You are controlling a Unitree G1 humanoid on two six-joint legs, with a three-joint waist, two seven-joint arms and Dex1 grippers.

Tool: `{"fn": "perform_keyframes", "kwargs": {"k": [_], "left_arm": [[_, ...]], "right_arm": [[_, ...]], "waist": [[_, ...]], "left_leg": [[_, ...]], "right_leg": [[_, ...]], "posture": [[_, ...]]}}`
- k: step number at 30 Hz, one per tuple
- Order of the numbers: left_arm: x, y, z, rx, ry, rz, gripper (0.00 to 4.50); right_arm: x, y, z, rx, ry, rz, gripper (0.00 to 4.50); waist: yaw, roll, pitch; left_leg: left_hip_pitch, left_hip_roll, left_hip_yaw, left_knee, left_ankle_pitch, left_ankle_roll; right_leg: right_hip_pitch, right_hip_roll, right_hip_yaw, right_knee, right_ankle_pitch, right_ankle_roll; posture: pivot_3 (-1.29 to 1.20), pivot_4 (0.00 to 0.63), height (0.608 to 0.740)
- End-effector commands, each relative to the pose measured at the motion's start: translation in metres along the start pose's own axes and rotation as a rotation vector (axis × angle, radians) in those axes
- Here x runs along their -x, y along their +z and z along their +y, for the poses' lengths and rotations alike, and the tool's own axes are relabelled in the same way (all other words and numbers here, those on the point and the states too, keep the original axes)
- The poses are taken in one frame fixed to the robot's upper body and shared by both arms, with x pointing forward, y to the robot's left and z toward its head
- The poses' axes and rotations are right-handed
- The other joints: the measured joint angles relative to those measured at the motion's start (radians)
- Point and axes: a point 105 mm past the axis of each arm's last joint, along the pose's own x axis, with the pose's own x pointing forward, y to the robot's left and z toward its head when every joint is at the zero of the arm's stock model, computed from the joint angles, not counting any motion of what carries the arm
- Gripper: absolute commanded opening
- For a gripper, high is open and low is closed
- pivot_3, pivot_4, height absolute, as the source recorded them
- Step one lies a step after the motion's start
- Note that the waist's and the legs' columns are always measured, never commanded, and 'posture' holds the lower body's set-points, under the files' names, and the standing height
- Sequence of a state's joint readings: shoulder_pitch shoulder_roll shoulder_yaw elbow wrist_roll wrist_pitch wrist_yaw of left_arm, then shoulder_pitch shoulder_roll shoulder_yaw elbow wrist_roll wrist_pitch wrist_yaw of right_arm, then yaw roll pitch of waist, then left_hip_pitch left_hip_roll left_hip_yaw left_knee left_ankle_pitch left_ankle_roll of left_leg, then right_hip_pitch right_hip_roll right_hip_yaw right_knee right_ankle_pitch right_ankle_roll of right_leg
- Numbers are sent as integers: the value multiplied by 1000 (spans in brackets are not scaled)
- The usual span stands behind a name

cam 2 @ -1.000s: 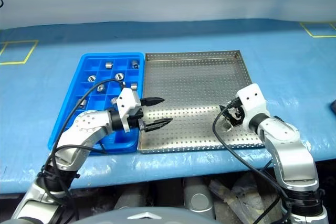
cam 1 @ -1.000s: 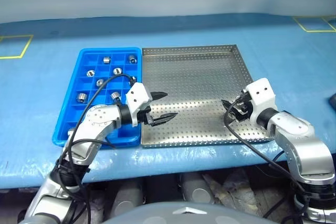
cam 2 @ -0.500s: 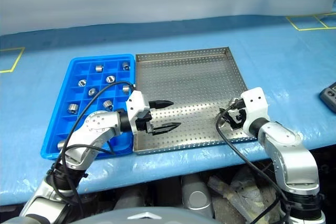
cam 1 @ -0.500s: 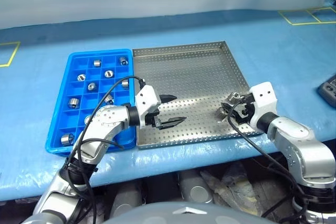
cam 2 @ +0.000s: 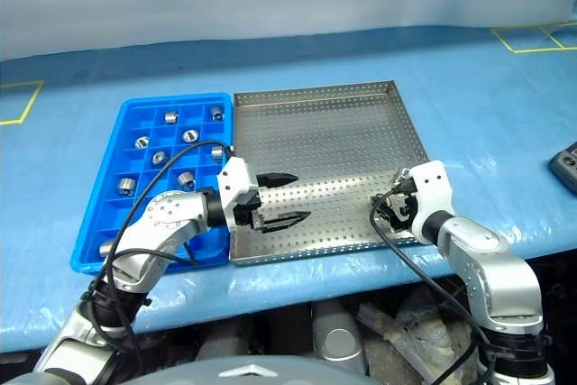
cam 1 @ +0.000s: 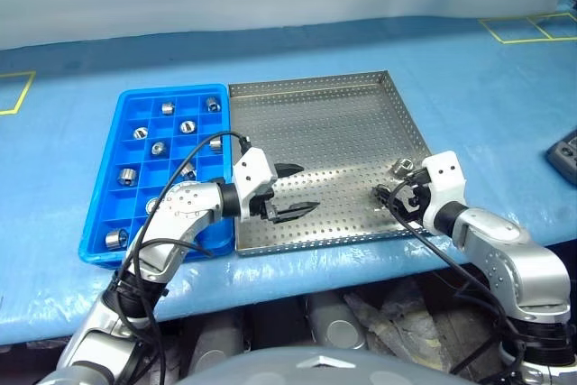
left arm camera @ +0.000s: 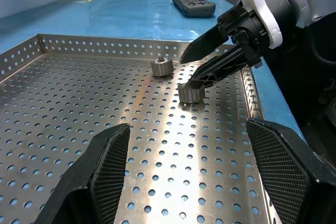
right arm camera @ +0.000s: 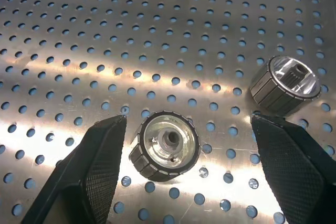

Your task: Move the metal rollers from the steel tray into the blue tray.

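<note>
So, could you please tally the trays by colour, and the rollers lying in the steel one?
Steel tray: 1
Blue tray: 1
Rollers in the steel tray: 2, the second here
Total: 4

head eyes: high, forward-down | wrists: low, close | shared: steel tray [cam 1: 334, 132] near right gripper [left arm camera: 202, 69]
</note>
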State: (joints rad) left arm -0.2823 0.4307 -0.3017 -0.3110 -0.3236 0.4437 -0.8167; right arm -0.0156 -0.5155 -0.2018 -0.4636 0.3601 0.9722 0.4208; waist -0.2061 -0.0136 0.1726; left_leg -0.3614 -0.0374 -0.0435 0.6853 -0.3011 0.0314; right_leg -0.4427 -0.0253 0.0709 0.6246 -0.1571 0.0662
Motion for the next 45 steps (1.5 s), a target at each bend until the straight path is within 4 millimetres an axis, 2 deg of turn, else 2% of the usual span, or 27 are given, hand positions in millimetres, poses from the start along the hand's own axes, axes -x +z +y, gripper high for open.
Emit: {"fn": "perform_keyframes", "kwargs": {"k": [1,8,11,16,24,28,32,34,37,41,45], "left_arm": [[0,9,-1,-35,2,-36,3859],[1,9,0,-39,17,-35,3859],[2,9,1,-42,22,-33,3859],[3,8,1,-42,27,-30,3859],[5,8,2,-42,35,-28,3859],[13,3,5,-37,69,8,3859],[41,-4,13,-37,179,56,3859],[49,-5,14,-37,212,67,3859],[73,-8,14,-42,313,112,3859],[105,-6,13,-51,452,143,3859],[126,0,12,-62,576,141,3859]], "right_arm": [[-2,0,0,-1,9,-6,3992],[-10,-9,-2,-41,24,26,3992],[-13,-12,-4,-52,21,31,3465],[-14,-9,-3,-52,33,12,1806],[-14,2,2,-12,49,-29,1729],[-14,22,21,28,132,-103,1729],[-20,50,53,76,255,-194,1729],[-22,57,61,90,289,-218,1729],[-29,75,89,149,414,-300,1729],[-40,85,121,174,563,-312,1729],[-48,91,142,198,661,-315,1729]], "waist": [[0,0,0],[1,0,0],[3,0,0],[7,0,0],[10,0,0],[6,0,0],[0,0,0],[12,-1,0],[26,-1,1],[54,-2,1],[118,-2,1]], "left_leg": [[0,0,0,0,0,0],[0,0,1,0,0,0],[0,0,1,0,0,0],[0,0,1,0,0,1],[0,0,1,0,-1,1],[0,0,2,0,-1,1],[1,2,4,0,-1,1],[1,3,4,0,0,1],[1,3,4,0,-1,1],[0,4,5,-1,-2,2],[0,4,3,-1,-2,1]], "right_leg": [[0,0,0,0,0,0],[0,0,1,0,0,1],[0,0,1,0,0,1],[0,0,1,0,0,1],[0,0,1,-1,1,1],[-1,0,2,0,1,2],[-1,1,2,0,1,2],[-1,1,2,0,1,2],[-2,1,2,0,1,2],[-3,0,0,-1,1,1],[-3,-1,-2,-1,2,-3]], "posture": [[-246,150,740],[-241,150,740],[-236,150,740],[-233,150,740],[-227,150,740],[-207,150,740],[-168,150,740],[-150,150,740],[-93,150,740],[-14,150,740],[41,150,740]]}}
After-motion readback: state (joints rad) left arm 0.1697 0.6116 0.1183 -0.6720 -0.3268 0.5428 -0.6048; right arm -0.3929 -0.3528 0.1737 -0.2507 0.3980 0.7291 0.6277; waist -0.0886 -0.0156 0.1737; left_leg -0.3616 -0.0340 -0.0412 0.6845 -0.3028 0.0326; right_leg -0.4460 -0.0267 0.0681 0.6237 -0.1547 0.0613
